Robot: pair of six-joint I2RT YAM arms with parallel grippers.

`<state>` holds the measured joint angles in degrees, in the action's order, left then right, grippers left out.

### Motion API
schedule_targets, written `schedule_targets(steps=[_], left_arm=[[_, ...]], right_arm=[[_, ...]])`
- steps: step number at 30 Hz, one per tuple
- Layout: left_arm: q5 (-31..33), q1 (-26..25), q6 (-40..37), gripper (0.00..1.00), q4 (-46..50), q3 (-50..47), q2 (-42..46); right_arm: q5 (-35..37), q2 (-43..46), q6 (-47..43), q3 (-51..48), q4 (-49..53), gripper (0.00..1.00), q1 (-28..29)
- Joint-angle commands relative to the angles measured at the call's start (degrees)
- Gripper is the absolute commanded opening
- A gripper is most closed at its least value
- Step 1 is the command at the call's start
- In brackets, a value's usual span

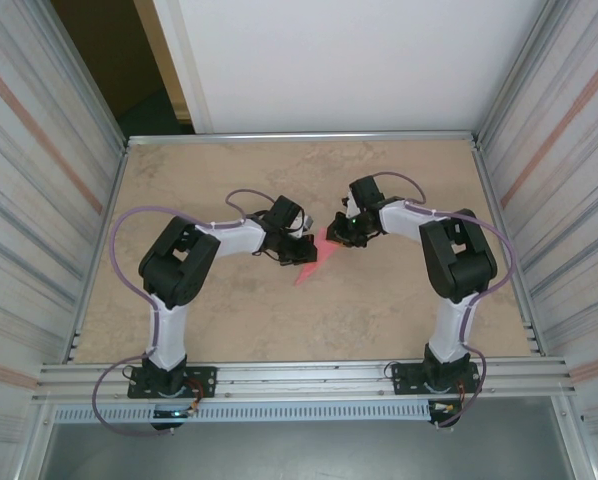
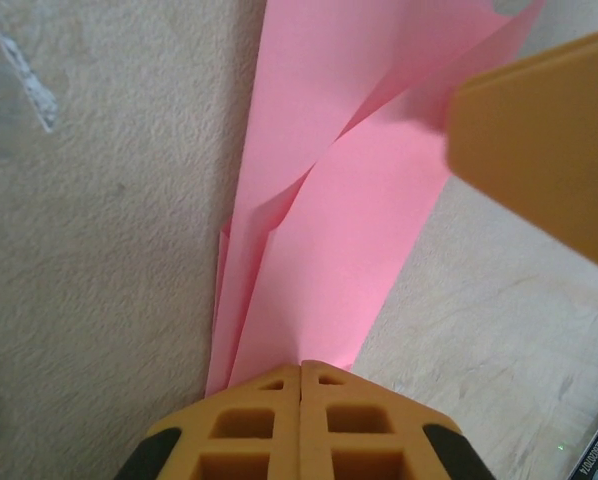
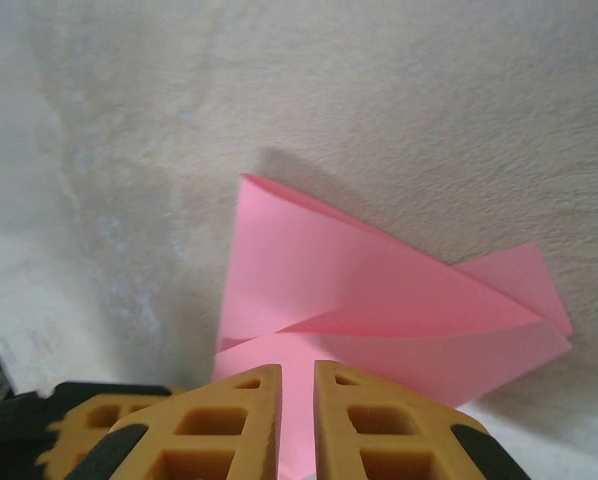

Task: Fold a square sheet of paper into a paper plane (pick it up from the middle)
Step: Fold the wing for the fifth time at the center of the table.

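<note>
Bases of the two arms (image 1: 169,300) stand bolted on the metal rail (image 1: 299,378) at the near edge, and each arm bends inward over the beige tabletop (image 1: 229,310), with a purple cable (image 1: 124,255) looping beside it. Near the middle of the tabletop the left fingers (image 1: 301,250) and the right fingers (image 1: 337,235) come close to each other from both sides. Between them lies the pink paper (image 1: 309,268), folded into a pointed wedge whose tip is turned toward the near edge. In the left wrist view the left fingers (image 2: 294,385) are pressed together and pinch the narrow end of the paper (image 2: 329,230), which has overlapping flaps and lengthwise creases; one yellow finger of the other arm (image 2: 539,140) is over its far part. In the right wrist view the right fingers (image 3: 264,395) are nearly together, with only a thin gap, and the paper (image 3: 379,290) shows through this gap, not yet pinched. Behind the tabletop there is a white wall (image 1: 359,60).
</note>
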<state>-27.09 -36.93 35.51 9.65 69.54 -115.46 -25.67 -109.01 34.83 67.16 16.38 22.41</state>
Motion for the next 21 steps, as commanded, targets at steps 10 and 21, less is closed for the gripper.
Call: schedule_targets(steps=[10,21], left_arm=[[5.47,0.36,1.59,0.00,5.94,-1.44,-1.17],[5.56,0.88,0.17,0.00,7.00,-2.88,-1.35]], right_arm=[[-2.24,-0.16,-2.99,-3.67,-3.01,0.10,2.76],[-4.42,-5.00,-4.82,-3.40,-4.91,0.07,-1.43]])
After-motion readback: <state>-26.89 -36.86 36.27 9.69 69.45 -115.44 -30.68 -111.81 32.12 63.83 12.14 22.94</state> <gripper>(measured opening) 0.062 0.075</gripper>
